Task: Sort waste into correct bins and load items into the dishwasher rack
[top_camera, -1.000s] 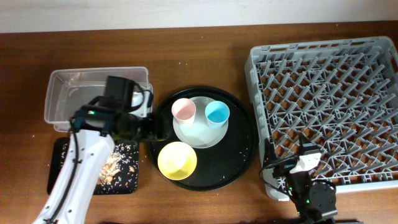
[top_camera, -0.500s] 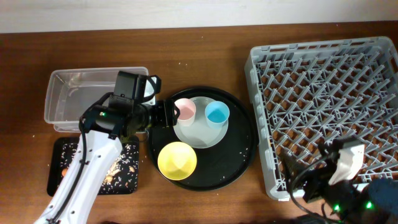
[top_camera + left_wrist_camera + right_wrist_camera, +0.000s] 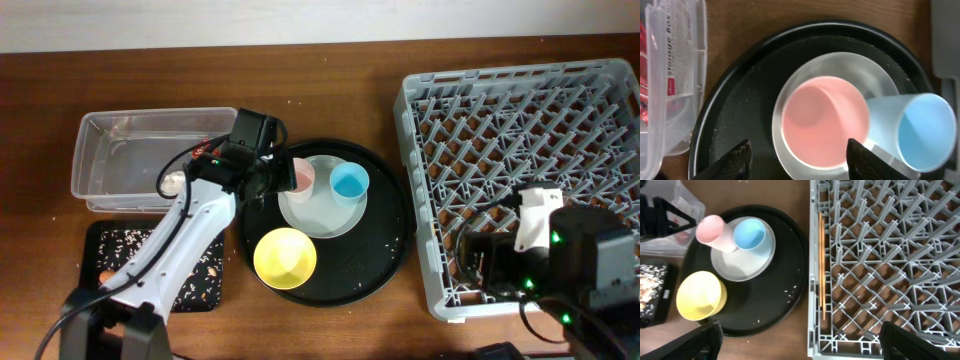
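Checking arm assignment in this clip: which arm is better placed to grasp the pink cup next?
Left. The left gripper is above the pink cup, open jaws roughly straddling it in the wrist view. The right gripper, also open, is over the near edge of the rack, far from the cup.

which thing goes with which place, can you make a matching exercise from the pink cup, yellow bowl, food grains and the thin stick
1 pink cup
2 yellow bowl
3 food grains
4 thin stick

a in the grey rack
b on the small black tray
c on the pale plate
d straight on the round black tray

Pairs: 1-c, 2-d, 3-b, 4-a
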`<act>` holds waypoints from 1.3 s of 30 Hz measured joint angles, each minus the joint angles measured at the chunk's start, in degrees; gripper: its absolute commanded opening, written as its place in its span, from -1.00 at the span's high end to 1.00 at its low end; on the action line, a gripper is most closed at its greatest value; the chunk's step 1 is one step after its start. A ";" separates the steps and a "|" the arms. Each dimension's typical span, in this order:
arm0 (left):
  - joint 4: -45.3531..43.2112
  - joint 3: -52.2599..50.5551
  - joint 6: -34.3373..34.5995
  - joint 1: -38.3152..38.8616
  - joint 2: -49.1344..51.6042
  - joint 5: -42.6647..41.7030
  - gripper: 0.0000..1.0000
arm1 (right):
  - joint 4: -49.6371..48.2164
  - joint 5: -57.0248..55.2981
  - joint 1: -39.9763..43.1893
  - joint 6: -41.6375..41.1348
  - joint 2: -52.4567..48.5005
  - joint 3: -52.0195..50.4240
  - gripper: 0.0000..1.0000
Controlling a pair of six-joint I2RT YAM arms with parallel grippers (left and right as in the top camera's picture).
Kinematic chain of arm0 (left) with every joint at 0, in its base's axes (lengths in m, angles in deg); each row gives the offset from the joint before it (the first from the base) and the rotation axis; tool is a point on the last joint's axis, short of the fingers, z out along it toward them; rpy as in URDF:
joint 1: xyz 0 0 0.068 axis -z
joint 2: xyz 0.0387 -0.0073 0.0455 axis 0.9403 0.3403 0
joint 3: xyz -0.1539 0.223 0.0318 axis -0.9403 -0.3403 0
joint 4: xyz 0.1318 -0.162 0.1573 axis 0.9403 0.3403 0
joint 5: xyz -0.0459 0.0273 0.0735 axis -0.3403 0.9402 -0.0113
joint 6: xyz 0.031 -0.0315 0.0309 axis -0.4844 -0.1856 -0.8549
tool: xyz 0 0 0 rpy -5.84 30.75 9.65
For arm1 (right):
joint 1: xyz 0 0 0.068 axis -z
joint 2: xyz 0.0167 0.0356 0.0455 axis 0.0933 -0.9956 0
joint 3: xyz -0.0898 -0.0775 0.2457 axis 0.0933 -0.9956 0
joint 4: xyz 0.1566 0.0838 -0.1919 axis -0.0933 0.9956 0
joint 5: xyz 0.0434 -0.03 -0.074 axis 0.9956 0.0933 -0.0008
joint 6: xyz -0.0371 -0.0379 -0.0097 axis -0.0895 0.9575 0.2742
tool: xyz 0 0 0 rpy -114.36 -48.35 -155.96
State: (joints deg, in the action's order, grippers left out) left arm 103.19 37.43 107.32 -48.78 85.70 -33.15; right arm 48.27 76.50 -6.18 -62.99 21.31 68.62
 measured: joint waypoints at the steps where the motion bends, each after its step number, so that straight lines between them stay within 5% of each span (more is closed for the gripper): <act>1: -0.46 0.00 0.13 0.00 0.66 0.50 0.07 | 0.00 -0.11 0.00 0.02 -0.63 0.00 -0.99; 6: -1.20 -0.02 0.66 0.44 4.39 1.03 0.28 | 1.33 -0.90 0.00 0.02 -5.44 -0.37 -0.99; 14: -1.99 0.00 0.85 0.44 7.89 1.33 0.32 | 3.50 -0.92 0.00 0.02 -10.05 -0.39 -0.99; 23: -2.27 -0.02 0.94 0.44 8.00 1.38 0.97 | 4.09 -0.92 0.00 0.07 -12.50 -0.42 -0.97; 35: 3.93 4.26 0.02 0.42 7.13 0.61 1.00 | 4.33 1.09 0.00 1.68 -12.63 -0.42 -0.97; 39: 10.86 13.33 -4.98 -2.73 -0.52 -15.23 1.00 | 2.73 9.57 0.07 6.47 -12.63 -0.11 -0.97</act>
State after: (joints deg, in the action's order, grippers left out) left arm 114.05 50.76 102.34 -51.51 85.18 -48.39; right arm 51.00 86.08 -6.11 -56.52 8.68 68.52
